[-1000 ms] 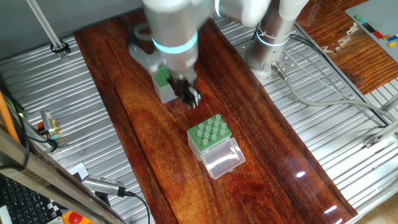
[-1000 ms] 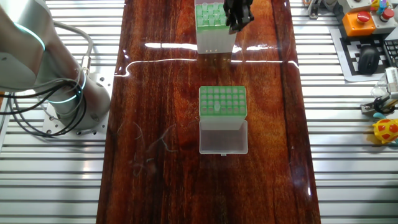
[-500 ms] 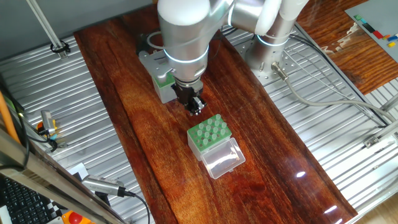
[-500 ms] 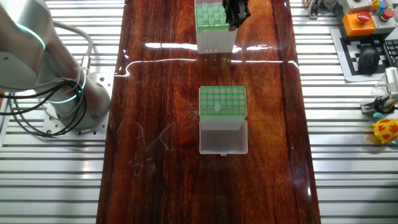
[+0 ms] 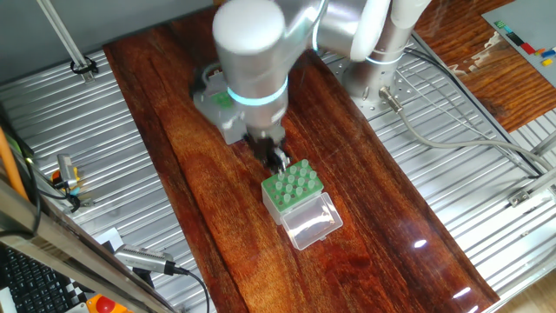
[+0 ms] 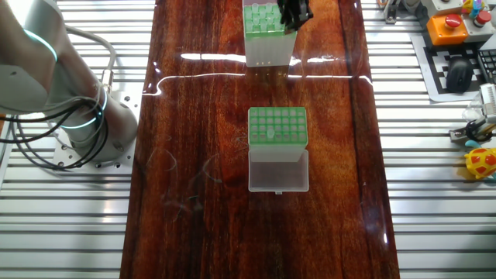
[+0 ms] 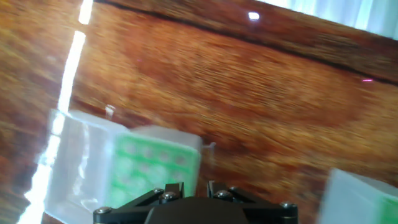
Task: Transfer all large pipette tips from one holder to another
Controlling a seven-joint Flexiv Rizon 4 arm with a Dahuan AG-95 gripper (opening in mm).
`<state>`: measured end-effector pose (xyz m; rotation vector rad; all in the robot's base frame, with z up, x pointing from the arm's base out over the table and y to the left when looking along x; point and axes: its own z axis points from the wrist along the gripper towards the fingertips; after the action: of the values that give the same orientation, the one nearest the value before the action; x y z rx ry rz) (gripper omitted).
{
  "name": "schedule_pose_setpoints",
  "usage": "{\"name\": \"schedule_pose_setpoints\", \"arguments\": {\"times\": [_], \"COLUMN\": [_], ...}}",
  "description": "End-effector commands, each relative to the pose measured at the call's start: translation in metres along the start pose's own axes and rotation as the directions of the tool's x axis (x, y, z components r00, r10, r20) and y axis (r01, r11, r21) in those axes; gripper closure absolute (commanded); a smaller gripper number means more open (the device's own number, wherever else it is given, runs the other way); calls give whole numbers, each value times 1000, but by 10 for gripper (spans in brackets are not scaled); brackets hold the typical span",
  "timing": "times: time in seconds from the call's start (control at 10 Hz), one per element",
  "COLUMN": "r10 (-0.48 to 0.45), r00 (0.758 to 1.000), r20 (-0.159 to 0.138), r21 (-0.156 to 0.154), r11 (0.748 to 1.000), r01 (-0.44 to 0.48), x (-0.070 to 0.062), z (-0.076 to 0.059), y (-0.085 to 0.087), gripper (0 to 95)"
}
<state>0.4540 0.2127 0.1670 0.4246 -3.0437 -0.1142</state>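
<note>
The claw [image 5: 278, 160] hangs low over the wooden counter [image 5: 174, 156], just at the 11 o'clock corner of the clear-sided holder [image 5: 291, 193], whose green grid top carries the large pipette tips [image 5: 294, 180] and whose clear lid [image 5: 311, 223] lies folded open toward 5 o'clock. Behind the arm, toward 10 o'clock, the grey-sided holder [image 5: 219, 117] is mostly hidden. In the other fixed view the claw [image 6: 294, 17] shows at 12 o'clock beside the pale box [image 6: 266, 31], well apart from the green-topped box [image 6: 277, 128] mid-counter. Whether the claw is spread, pressed together or pinching a tip cannot be told; the hand view is blurred. No readable writing or brand shows anywhere.
</note>
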Motion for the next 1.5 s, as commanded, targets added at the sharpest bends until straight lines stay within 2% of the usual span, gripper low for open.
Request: {"name": "schedule_pose_setpoints", "arguments": {"times": [0.1,0.3,0.5,0.7,0.9,1.5], "r10": [84,99,167,257,288,285], "r00": [996,995,986,966,957,958], "r20": [18,18,24,30,23,12], "r21": [34,40,31,3,4,2], "r11": [996,994,985,966,958,958], "r01": [-84,-99,-168,-257,-288,-285], "x": [-2,-2,-2,-3,-9,-13], "z": [-1,-2,-2,-1,1,5], "y": [4,3,3,4,9,14], "gripper": [760,760,760,760,760,760]}}
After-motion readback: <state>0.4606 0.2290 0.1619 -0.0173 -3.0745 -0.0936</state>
